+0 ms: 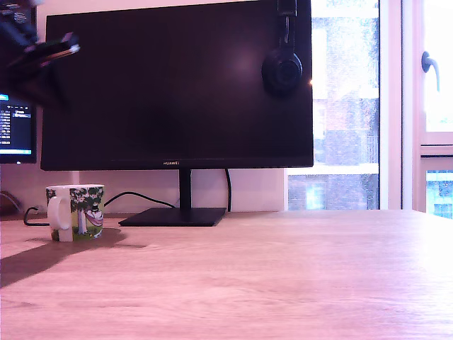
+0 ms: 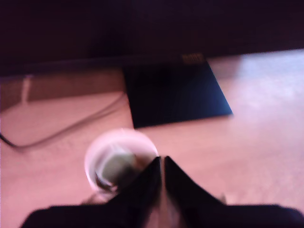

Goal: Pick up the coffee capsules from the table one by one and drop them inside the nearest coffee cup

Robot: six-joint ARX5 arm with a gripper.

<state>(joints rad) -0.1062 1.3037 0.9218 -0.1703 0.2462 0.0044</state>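
Note:
The coffee cup, white with a green leafy print and its handle facing the camera, stands on the table at the exterior view's left. In the wrist view I look down into the coffee cup; a blurred grey-green shape lies inside, perhaps coffee capsules. My gripper hovers high above the cup, its two dark fingers pressed together with nothing seen between them. In the exterior view the gripper is a dark blur at the top left. No capsule shows on the tabletop.
A large dark monitor on a flat black stand sits just behind and to the right of the cup in the exterior view, headphones hanging on its corner. A black cable runs behind the cup. A window is at the right.

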